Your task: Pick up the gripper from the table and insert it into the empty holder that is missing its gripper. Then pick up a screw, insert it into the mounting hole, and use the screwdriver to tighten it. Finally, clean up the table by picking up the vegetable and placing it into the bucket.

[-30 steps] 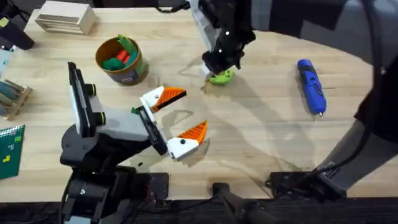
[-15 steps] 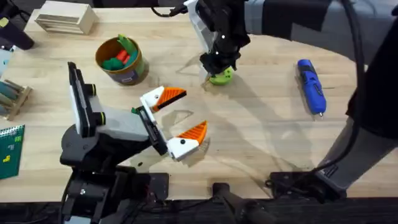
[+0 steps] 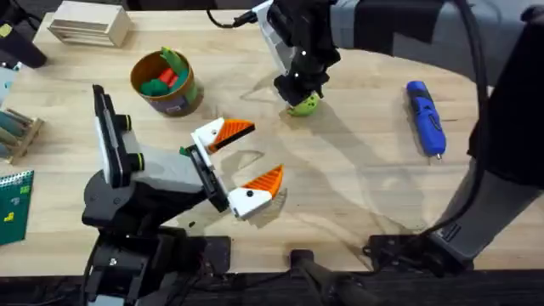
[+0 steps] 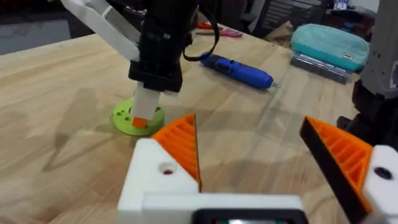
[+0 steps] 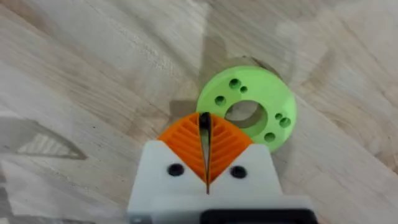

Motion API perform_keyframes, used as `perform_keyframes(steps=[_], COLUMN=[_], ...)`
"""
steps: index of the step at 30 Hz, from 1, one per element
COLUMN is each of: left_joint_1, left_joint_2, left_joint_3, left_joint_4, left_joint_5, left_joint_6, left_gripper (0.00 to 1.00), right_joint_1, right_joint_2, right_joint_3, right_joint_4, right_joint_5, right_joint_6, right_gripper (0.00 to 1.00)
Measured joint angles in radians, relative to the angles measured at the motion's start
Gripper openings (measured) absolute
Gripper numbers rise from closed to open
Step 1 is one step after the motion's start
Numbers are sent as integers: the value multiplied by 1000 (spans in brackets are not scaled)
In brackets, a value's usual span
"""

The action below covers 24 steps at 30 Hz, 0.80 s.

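Observation:
My right gripper (image 3: 297, 95) reaches to the far middle of the table and hangs just over a lime-green ring disc (image 5: 249, 106). Its orange fingers are shut tip to tip. A thin dark sliver shows between the tips; I cannot tell whether it is a screw. My left gripper (image 3: 263, 150) rests low at the near middle, open and holding nothing. The blue screwdriver (image 3: 425, 117) lies at the right. The yellow-tan bucket (image 3: 180, 98) stands at the far left, with a green vegetable (image 3: 174, 61) and a red piece inside. The loose gripper and the empty holder are out of view.
A stack of wooden slats (image 3: 89, 24) sits at the far left corner. At the left edge are a wooden rack (image 3: 17, 132) and a green card (image 3: 13, 200). A teal pouch (image 4: 326, 40) lies beyond the screwdriver (image 4: 239, 70). Bare wood stretches between disc and screwdriver.
My right gripper has edged slightly nearer and to the left above the green disc, staying shut. The left arm and the other things have not moved.

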Motion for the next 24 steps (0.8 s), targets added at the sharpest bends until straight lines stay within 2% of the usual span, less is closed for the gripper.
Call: perform_keyframes(steps=[10, 15, 24], left_joint_1=[0, 0, 0], left_joint_2=[0, 0, 0], left_joint_3=[0, 0, 0], left_joint_4=[0, 0, 0], left_joint_5=[0, 0, 0], left_joint_6=[0, 0, 0], left_gripper=[987, 986, 986], right_joint_1=[0, 0, 3], right_joint_2=[0, 0, 0], right_joint_3=[4, 97, 369], right_joint_4=[-12, -116, -322], right_joint_5=[1, 7, 7], right_joint_6=[-1, -11, -17], right_gripper=[8, 8, 8])
